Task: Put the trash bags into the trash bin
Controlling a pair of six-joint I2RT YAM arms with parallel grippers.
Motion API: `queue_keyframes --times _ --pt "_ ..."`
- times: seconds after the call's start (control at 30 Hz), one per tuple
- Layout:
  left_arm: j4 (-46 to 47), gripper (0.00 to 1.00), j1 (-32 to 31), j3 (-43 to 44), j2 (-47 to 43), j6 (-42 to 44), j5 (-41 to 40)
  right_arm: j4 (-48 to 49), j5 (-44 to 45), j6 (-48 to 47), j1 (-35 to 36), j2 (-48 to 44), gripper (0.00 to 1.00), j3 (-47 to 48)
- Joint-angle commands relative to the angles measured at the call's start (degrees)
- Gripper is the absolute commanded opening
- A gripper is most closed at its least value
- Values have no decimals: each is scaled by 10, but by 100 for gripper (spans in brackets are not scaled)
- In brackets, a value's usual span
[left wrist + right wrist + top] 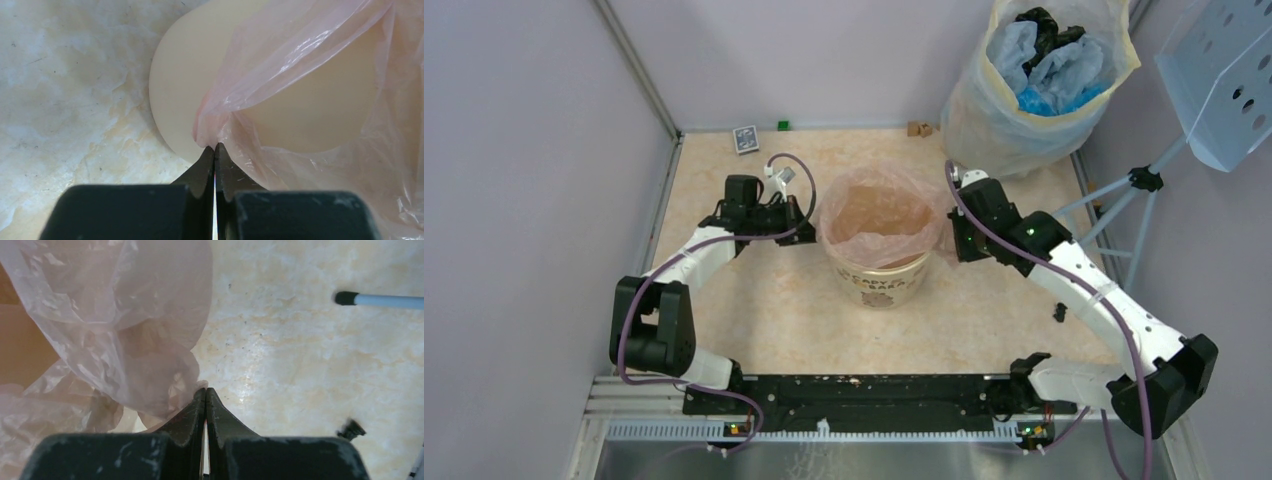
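Tearing was my worry: with left hand (215, 148) and right hand (205, 391) each pinched shut on opposite edges of the pink bag (879, 212), which was draped over the bin (882, 285) near the middle of the surface (754, 300), I judged that any outward pull could rip the film or tip the bin.

Trash bin (880, 283) on marbled table (764, 320)

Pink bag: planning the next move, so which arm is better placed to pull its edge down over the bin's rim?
Probably right. Both pinch the pink bag, but the right gripper holds its edge out over the table, while the left gripper sits close against the bin.
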Motion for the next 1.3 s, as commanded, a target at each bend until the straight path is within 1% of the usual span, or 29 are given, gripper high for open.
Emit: queue_keyframes --times 0.0,0.07,0.1,0.27,0.4,0.53,0.67,0.8,0.9,1.0,1.1,1.17,1.2,1.23,1.27 --pt "12 0 -1 -10 -10 5 18 54 -64 29 -8 6 0 -48" --pt "13 0 -1 -11 -15 2 26 75 -104 37 -7 6 0 -69" --pt "13 0 -1 -11 -17 -1 33 82 -108 42 -7 3 0 -78" --pt "6 0 -1 -1 -34 -17 64 71 -43 43 -7 -23 0 -67" --pt "-11 0 -1 0 -64 -17 60 66 -41 34 -8 -41 0 -65" --pt "-52 0 -1 1 -88 6 52 63 -40 34 -8 -18 0 -89" --pt "-88 0 -1 -5 -92 30 46 117 -42 48 -8 13 0 -131" --pt "-92 0 -1 -9 -74 49 29 168 -28 57 -8 37 0 -145" --pt "-87 0 -1 -5 -42 56 19 163 -5 52 -13 45 0 -135" --pt "-75 0 -1 0 -12 59 6 158 20 40 -22 14 0 -130" --pt "-71 0 -1 6 10 65 -20 166 36 22 -34 -36 0 -132" --pt "-73 0 -1 13 21 67 -18 177 41 0 -35 -71 18 -131" --pt "-73 0 -1 17 24 67 -17 184 40 -8 -35 -89 23 -130" --pt "-73 0 -1 21 25 67 -17 192 37 -27 -36 -105 30 -129" --pt "-73 0 -1 24 24 66 -17 201 30 -43 -35 -121 34 -128"
